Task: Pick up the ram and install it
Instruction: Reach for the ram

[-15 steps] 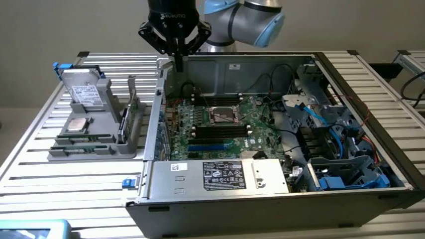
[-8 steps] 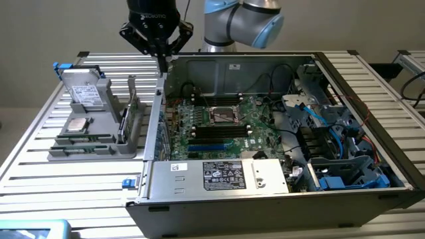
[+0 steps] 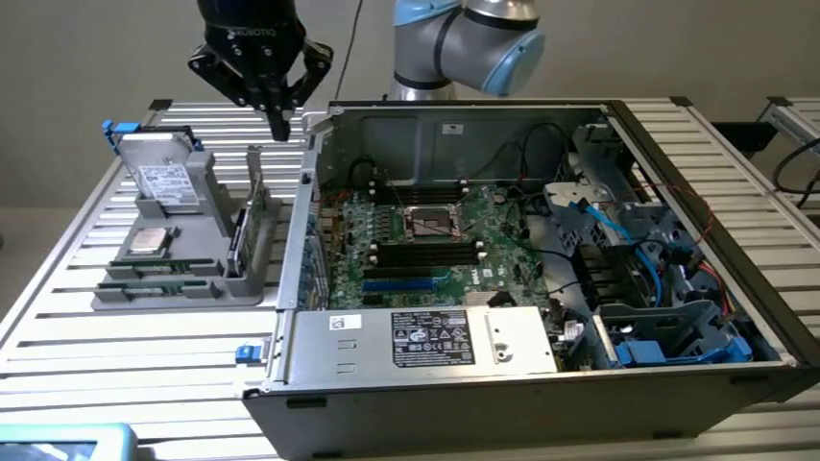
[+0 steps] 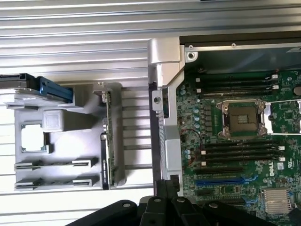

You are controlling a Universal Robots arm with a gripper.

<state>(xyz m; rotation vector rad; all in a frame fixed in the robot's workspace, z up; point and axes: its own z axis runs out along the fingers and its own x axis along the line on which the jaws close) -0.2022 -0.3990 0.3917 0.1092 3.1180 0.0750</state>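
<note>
Two ram sticks, thin green boards, stand on edge in the front slots of a grey holder tray (image 3: 244, 284): one ram stick (image 3: 160, 267) behind, the other (image 3: 145, 285) in front. From above they show as dark strips, ram (image 4: 51, 165) and ram (image 4: 51, 182). My gripper (image 3: 278, 123) hangs high above the back of the table, between the tray and the computer case, well away from the sticks. Its fingers meet at the tip with nothing between them. In the wrist view the gripper (image 4: 167, 189) sits over the case wall. The black motherboard slots (image 3: 423, 252) lie inside the case.
The open computer case (image 3: 307, 192) takes up the middle and the exterior view's right, with a processor socket (image 3: 433, 223) and cables. The tray also holds a hard drive (image 3: 164, 173), a silver processor chip (image 3: 150, 240) and an upright card (image 3: 256, 211). The table is slatted metal.
</note>
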